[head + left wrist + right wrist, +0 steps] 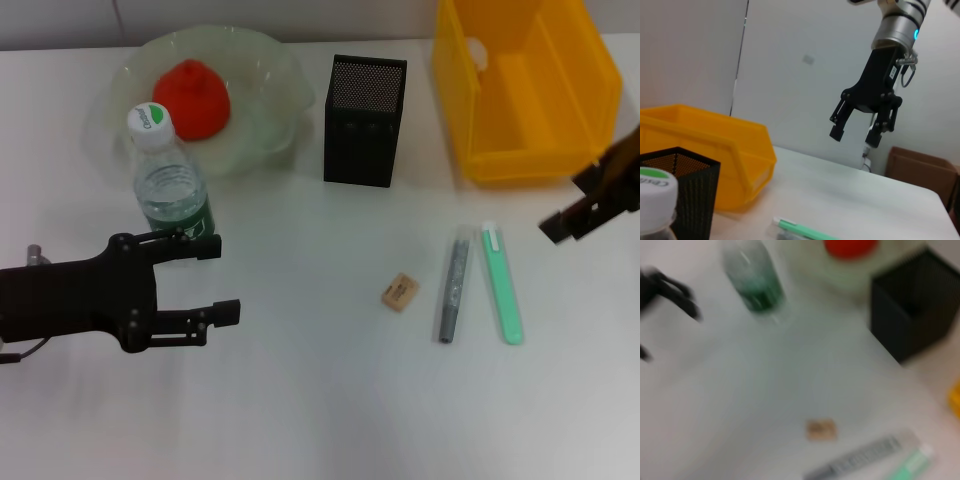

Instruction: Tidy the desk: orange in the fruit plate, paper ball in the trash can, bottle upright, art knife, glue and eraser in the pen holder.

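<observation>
The orange [192, 96] lies in the clear fruit plate [270, 70] at the back left. The bottle [170, 185] stands upright in front of the plate. The black mesh pen holder [365, 122] stands mid-back. The tan eraser [400, 291], the grey glue stick [454, 286] and the green art knife [502, 283] lie on the table right of centre. My left gripper [225, 280] is open and empty just in front of the bottle. My right gripper [572, 205] is open and raised at the right edge; it also shows in the left wrist view [855, 132].
The yellow bin [525, 150] stands at the back right; a white patch [478, 52] shows in its back left corner, and I cannot tell what it is. The white table [330, 400] spreads in front. The right wrist view is blurred.
</observation>
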`<act>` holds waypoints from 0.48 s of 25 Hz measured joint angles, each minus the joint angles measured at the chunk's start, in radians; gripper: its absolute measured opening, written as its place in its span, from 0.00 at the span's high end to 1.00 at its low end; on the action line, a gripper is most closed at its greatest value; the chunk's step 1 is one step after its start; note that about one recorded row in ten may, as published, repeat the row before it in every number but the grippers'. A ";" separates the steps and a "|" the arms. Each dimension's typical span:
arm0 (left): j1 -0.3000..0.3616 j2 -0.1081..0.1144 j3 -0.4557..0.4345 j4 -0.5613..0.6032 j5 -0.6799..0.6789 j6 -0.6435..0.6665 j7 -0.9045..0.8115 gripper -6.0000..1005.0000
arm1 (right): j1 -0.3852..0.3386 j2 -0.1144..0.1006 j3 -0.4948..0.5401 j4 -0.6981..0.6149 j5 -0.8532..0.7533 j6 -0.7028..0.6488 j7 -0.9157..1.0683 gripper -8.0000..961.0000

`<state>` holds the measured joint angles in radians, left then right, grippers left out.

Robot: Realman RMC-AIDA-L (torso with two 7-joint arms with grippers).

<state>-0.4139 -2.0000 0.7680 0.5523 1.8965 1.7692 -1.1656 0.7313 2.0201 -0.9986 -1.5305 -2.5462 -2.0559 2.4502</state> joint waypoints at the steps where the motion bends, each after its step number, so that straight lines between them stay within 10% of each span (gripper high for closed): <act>1: 0.000 -0.001 0.000 -0.001 0.000 -0.005 0.001 0.18 | 0.018 0.009 -0.023 0.010 -0.048 0.003 0.021 0.15; 5: -0.004 -0.007 0.001 -0.006 0.002 -0.032 0.005 0.18 | 0.062 0.061 -0.099 0.093 -0.224 0.051 0.076 0.15; 12: -0.014 -0.018 0.002 -0.006 0.033 -0.065 0.006 0.18 | 0.041 0.066 -0.272 0.305 -0.239 0.316 0.170 0.16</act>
<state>-0.4281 -2.0182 0.7703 0.5459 1.9292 1.7039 -1.1596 0.7727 2.0861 -1.2710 -1.2255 -2.7857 -1.7402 2.6198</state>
